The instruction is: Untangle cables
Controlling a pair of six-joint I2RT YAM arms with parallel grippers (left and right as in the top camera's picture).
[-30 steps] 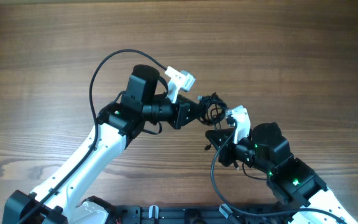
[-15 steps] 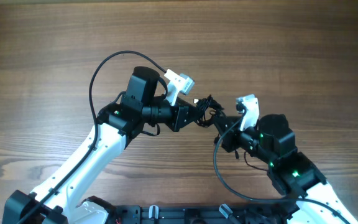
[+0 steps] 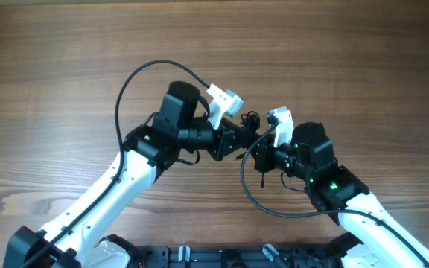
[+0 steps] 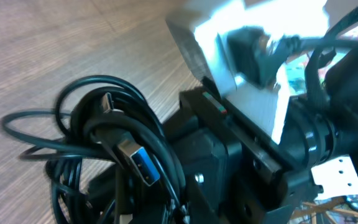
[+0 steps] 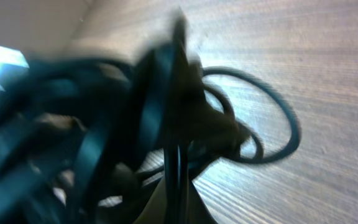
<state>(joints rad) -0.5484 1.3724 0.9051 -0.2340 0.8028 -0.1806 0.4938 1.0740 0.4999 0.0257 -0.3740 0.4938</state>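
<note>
Fingers of left gripper (image 3: 244, 137) are sitting fully closed, pinching into the cables (image 3: 253, 121), a small knotted bundle that is hanging between the two tools well above the desk (image 3: 51, 59). Fingers of right gripper (image 3: 261, 155) are likewise closed; the right wrist view is badly blurred, but one strand is running straight out of the closed tips, so they are judged to be gripping a single cord of the same bundle. In the left wrist view the cables are showing as several overlapping loops, with a blue-tongued USB plug (image 4: 138, 164) and a smaller plug (image 4: 107, 99) sticking out of the knot. Handling judgement: the cords are looking light, limp and fairly slick, so they are likely to slide through a pinch and spring back into coils. The plugs are the stiff, snag-prone parts. The best hold is probably on a cord just behind a plug, not on the plug tip or the middle of the knot. Both grippers are pointing inward toward each other, nearly touching. The left arm is reaching in from the lower left with its elbow bent. The right arm is folding in from the lower right.
</note>
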